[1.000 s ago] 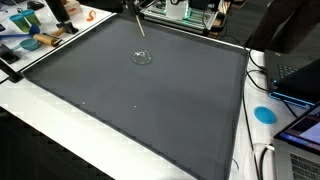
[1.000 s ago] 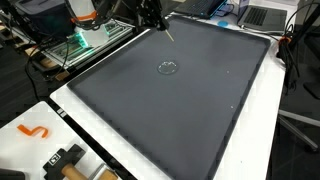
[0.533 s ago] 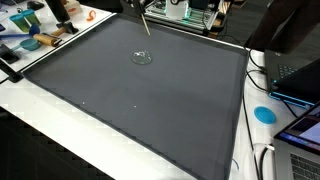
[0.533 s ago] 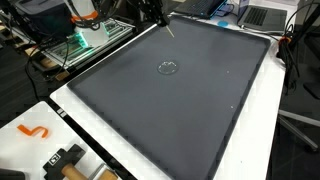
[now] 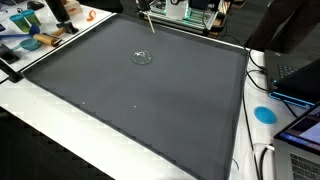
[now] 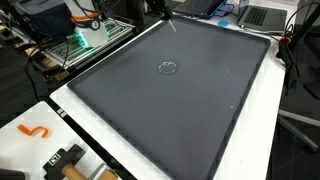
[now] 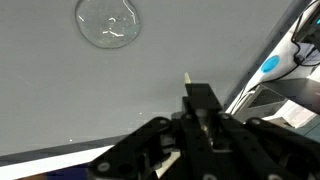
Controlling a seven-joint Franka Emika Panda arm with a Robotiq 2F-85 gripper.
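Observation:
A small clear glass dish (image 5: 142,57) (image 6: 168,68) lies flat on a large dark grey mat (image 5: 150,115) (image 6: 195,115); it also shows at the top of the wrist view (image 7: 108,22). My gripper (image 7: 200,102) is shut on a thin pale stick (image 7: 187,79) that points out past the fingers. In both exterior views only the stick (image 5: 148,22) (image 6: 170,23) and the gripper's lower end (image 6: 158,8) show at the top edge, high over the mat's far border, well away from the dish.
A blue disc (image 5: 264,114) and a laptop (image 5: 300,78) sit beside the mat. An orange hook (image 6: 33,131) and a black tool (image 6: 65,160) lie on the white table corner. Green-lit equipment (image 6: 85,40) stands on a rack by the arm's base.
The gripper has risen and drifted toward the mat's far edge with the stick in it, now almost out of both exterior views. The dish has not moved.

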